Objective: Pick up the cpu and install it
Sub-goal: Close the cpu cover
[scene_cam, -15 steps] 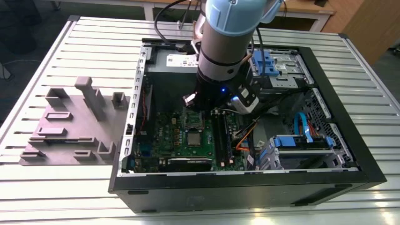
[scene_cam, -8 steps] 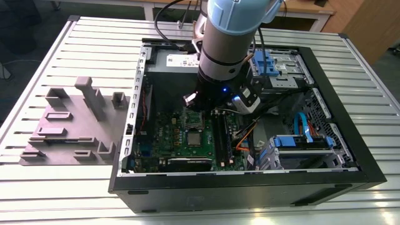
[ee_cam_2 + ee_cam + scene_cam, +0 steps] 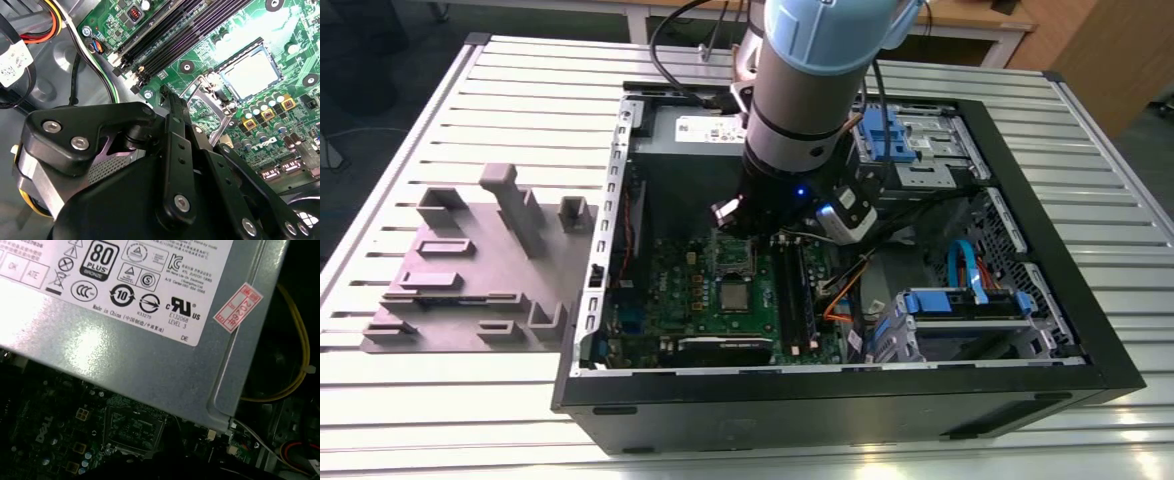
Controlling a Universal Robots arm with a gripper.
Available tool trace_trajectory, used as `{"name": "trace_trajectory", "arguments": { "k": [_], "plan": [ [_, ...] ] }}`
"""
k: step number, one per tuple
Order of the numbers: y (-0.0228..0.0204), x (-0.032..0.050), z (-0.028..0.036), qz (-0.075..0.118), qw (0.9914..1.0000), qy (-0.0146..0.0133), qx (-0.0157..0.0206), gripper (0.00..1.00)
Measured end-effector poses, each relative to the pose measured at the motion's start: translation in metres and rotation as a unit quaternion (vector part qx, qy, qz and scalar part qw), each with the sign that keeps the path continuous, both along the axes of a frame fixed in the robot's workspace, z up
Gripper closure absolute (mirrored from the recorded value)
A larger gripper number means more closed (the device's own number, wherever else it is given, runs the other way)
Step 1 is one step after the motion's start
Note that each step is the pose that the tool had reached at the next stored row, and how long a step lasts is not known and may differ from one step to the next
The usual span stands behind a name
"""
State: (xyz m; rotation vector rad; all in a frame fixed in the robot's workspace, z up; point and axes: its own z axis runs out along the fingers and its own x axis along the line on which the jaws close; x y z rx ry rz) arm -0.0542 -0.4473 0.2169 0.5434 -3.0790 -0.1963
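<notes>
The gripper [image 3: 169, 105] hangs low over the motherboard [image 3: 300, 30], just beside the socket. It is clenched, with nothing in it. Just beyond it the cpu [image 3: 251, 75] lies flat in the socket, so the placing looks done. The metal socket frame [image 3: 215, 100] seems tilted up, not yet clamped. Farther on run the long memory slots [image 3: 185, 35]. Past them, loose cables [image 3: 45, 25] and the grey power-supply box [image 3: 150, 355] crowd the case.
</notes>
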Motion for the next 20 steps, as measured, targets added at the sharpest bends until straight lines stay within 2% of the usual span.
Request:
{"name": "trace_trajectory", "arguments": {
  "k": [9,14,20],
  "plan": [
    [-0.0002,0.0,0.0,0.001,1.0,0.0005,-0.0002,0.9],
    [-0.0002,0.0004,0.0,0.001,0.99993,0.012,-0.0002,0.9],
    [-0.0002,0.0005,0.0,0.001,0.99992,0.0124,-0.0002,0.9]
  ]
}}
